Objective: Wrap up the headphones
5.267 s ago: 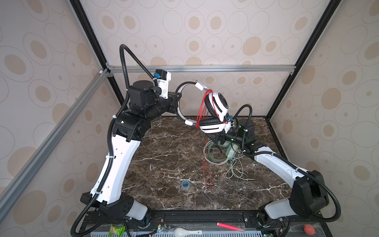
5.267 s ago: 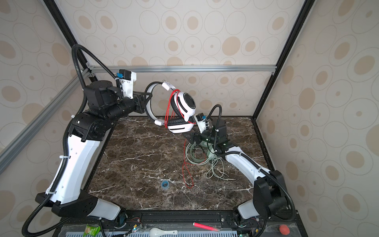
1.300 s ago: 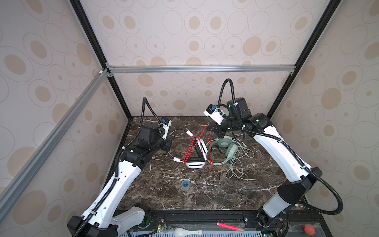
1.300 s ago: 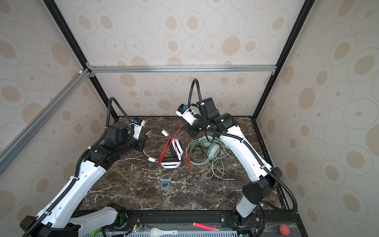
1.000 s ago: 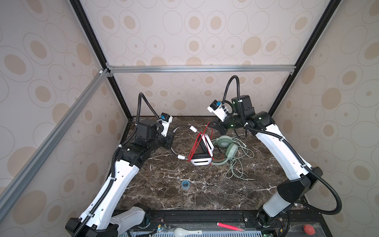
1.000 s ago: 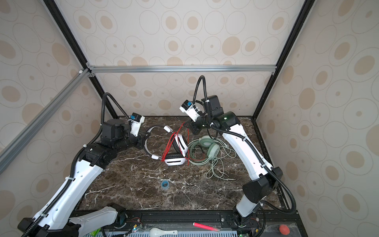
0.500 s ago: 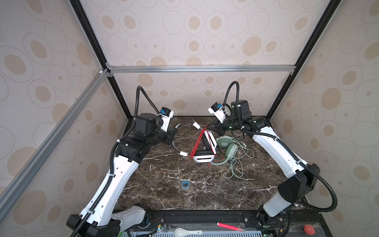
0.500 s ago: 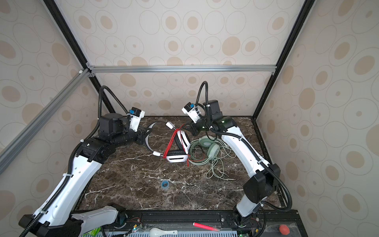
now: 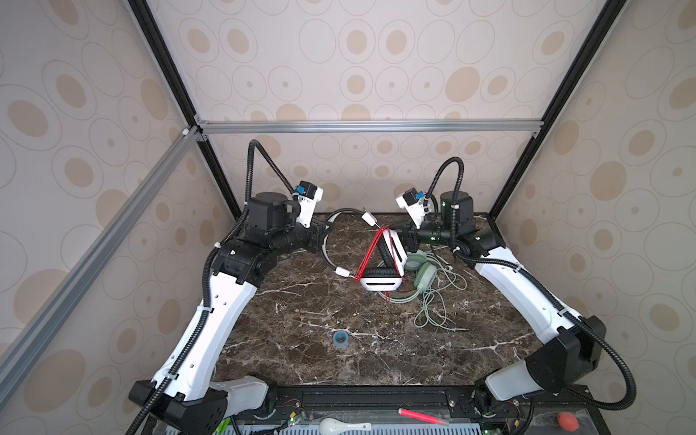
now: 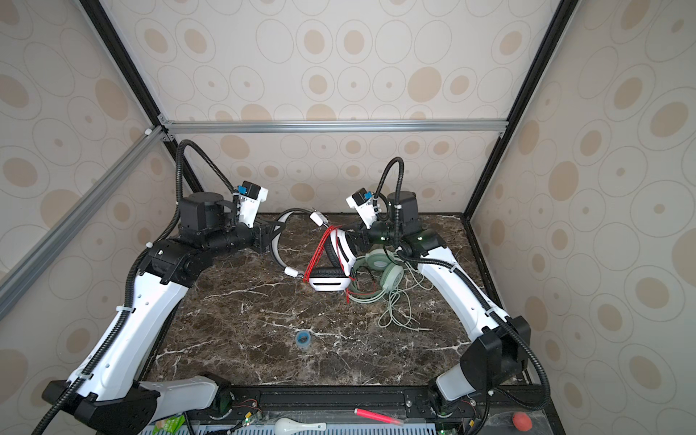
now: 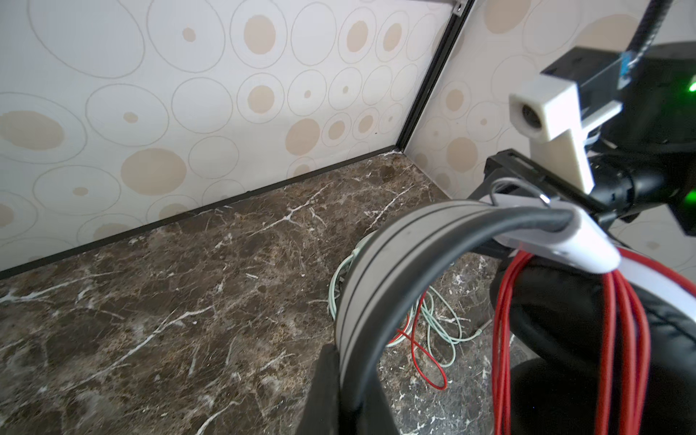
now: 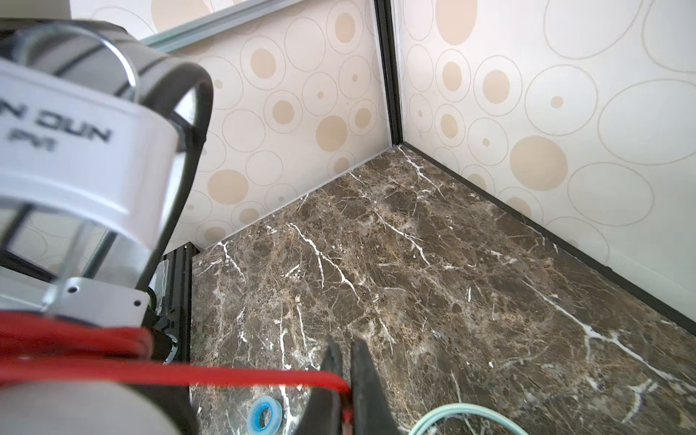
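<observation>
Item: white-and-black headphones [image 9: 380, 280], near the middle of the table's [image 9: 301, 357] back edge, headband arched toward the left edge; whether the lower cup rests on the table I cannot tell

Red cord [image 9: 369, 250]: several turns already strung from the upper yoke to the lower cup; a loose tail lies over the mint-green headphones [image 9: 423, 275], which sit on the table toward the back right corner with their pale cord [image 9: 433, 316] spilled toward the front edge

Left gripper [image 9: 323, 235]: clamped on the headband [image 11: 395, 263]; arm reaches up from the front left corner, wrist level, gripper pointing across toward the right edge

Right gripper [image 9: 405, 239]: fingers [image 12: 363, 376] almost together, the red cord pinched between them; arm reaches from the front right corner, gripper pointing left, just beside the upper cup

Step in hand, as I judge it: laying another turn; best done with the left hold steady, the cord kept taut, each turn beside the previous one, and the tail lifted clear so the mint pair is not dragged

Also present: blue tape roll [image 9: 340, 338], toward the front edge, well apart
</observation>
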